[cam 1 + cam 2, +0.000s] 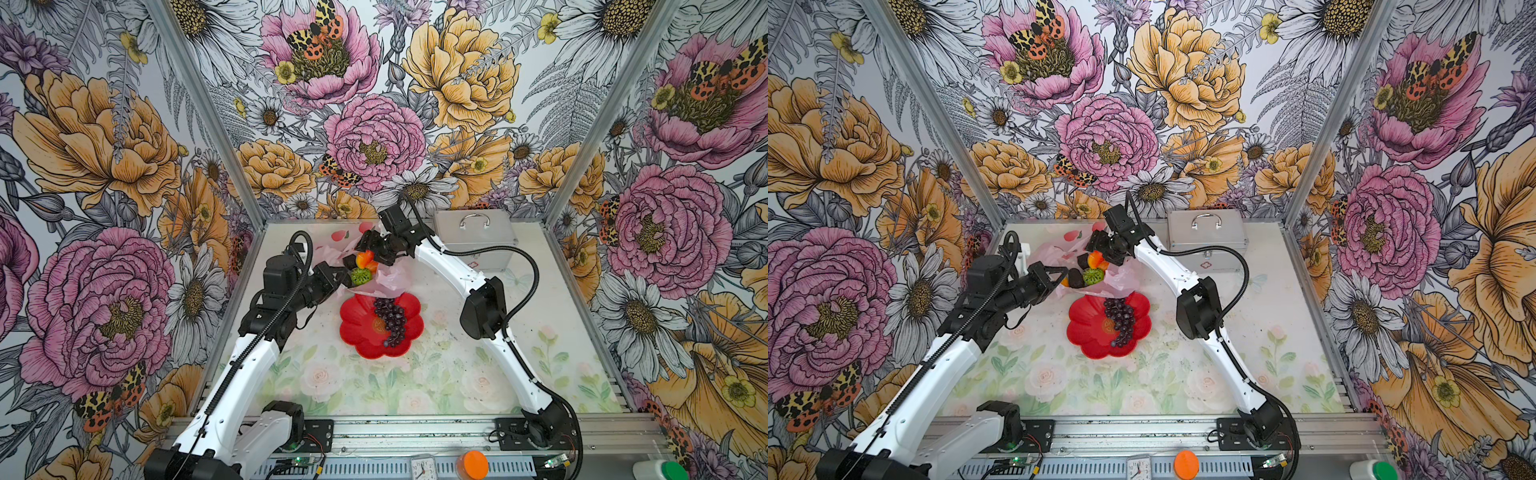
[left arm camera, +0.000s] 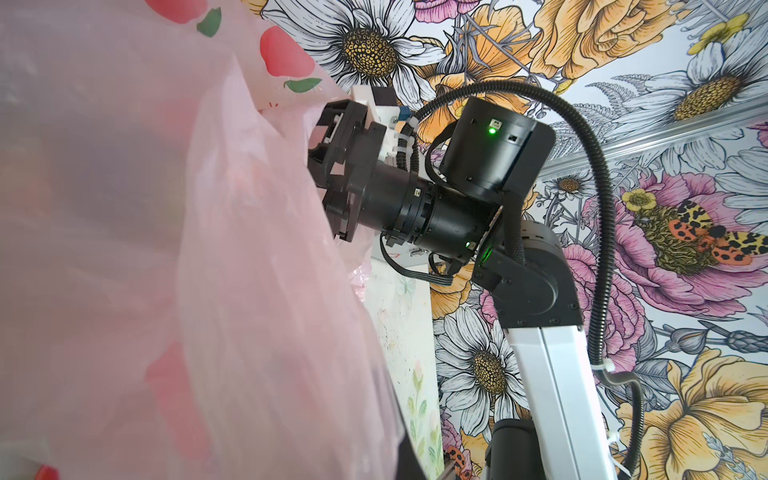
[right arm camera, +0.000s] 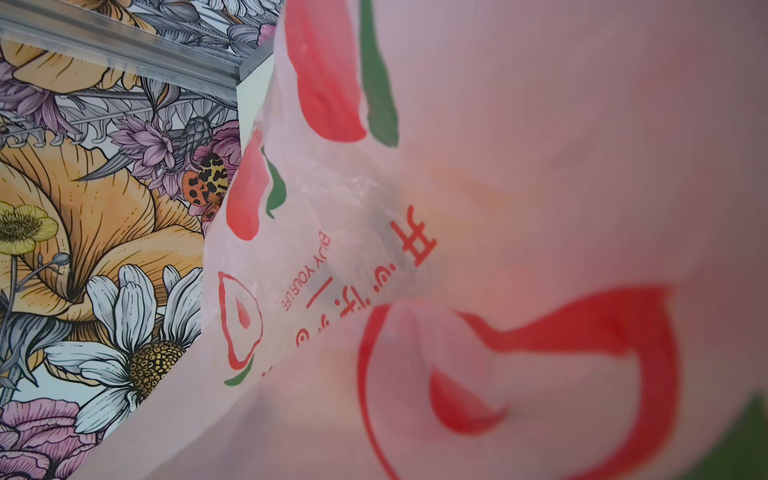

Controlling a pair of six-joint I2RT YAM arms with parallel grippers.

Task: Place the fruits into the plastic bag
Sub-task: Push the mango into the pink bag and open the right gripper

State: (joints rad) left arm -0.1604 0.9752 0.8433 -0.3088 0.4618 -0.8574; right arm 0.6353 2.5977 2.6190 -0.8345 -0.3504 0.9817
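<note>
Read as robotics lab cell: boxed by silver aluminium frame posts and flower-printed wall panels; held grey metal base rail bearing two white-and-black robot arms.

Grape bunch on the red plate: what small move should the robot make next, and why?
Probably the right gripper should lift out of the plastic bag mouth and swing toward the grape bunch. It is the only fruit on the red plate; the other fruits sit in the bag, whose edge the left gripper seems to hold.

Bright, even light, faint shadows around the red plate. Both top views bow at edges; plastic bag blurs in wrist views.
</note>
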